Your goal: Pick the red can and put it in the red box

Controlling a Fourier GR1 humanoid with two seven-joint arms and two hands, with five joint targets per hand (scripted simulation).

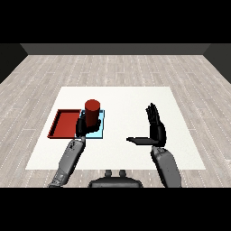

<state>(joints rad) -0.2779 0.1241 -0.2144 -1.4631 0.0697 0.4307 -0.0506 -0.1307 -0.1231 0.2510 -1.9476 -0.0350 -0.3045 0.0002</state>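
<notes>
The red can [92, 112] stands upright over the light blue tray [100, 128], at its middle. My left hand [81, 127] is curled round the can's lower half, so the can's base is hidden. The red tray [63, 122] lies just left of the blue one, with nothing showing inside it. My right hand [155, 127] is held up over the table to the right, fingers straight and thumb stretched out to the left, holding nothing.
The white table [126, 99] spreads under both trays, with a wooden floor around it. The two trays touch side by side at the table's left.
</notes>
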